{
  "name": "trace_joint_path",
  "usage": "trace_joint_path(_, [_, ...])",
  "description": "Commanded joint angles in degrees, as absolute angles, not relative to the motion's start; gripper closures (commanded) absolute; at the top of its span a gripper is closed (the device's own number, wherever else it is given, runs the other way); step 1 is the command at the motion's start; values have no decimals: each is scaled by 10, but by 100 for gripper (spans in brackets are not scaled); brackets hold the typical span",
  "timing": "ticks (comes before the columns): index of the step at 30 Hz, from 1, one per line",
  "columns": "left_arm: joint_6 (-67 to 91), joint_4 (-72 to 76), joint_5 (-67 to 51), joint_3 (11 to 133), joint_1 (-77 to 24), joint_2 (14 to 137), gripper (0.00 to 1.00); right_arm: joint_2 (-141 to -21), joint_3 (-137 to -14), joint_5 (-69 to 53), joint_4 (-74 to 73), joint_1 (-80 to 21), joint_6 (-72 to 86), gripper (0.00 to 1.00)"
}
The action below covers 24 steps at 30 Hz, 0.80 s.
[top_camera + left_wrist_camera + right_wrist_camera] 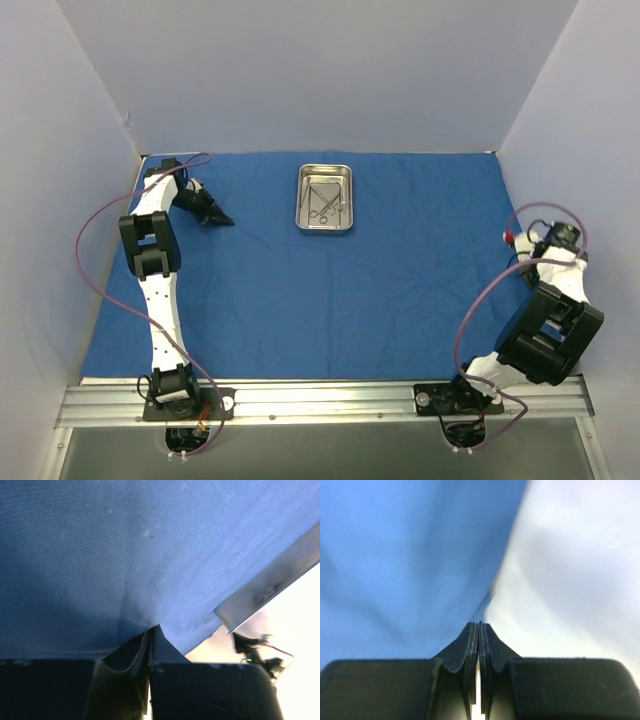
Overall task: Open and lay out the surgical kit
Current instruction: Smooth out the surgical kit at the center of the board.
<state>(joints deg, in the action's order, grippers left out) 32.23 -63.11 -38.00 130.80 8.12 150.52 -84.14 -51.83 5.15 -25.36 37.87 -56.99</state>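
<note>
Blue wrap | left jaws shut over cloth left of tray | right jaws pinch edge

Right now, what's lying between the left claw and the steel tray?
Only bare blue cloth lies between the left claw and the steel tray. The top external view shows that stretch.

Pale plain walls closing the left, far and right sides, a silvery metal rail running across the near edge, a strip of grey bench just before this rail
</note>
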Motion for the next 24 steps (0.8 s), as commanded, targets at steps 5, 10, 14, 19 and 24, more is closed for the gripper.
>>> trace_joint_path(5, [294,-563,-264,1274,89,1452,86,-949,-691,-4,-150,254,-341,100])
trace_joint_path(10, [277,-580,-217,1272,90,1408,81,-1112,-848,-4,-156,188,-191,100])
trace_joint_path(14, [248,-591,-168,1189,91,1340,81,-1191,-918,-10,-135,115,-125,100])
trace_joint_path(19, [224,-566,-100,1031,91,1229,80,-1259,-984,-4,-97,69,-55,100])
trace_joint_path(24, [214,-574,-50,972,96,1207,79,-1319,-1041,-45,-84,68,30,100])
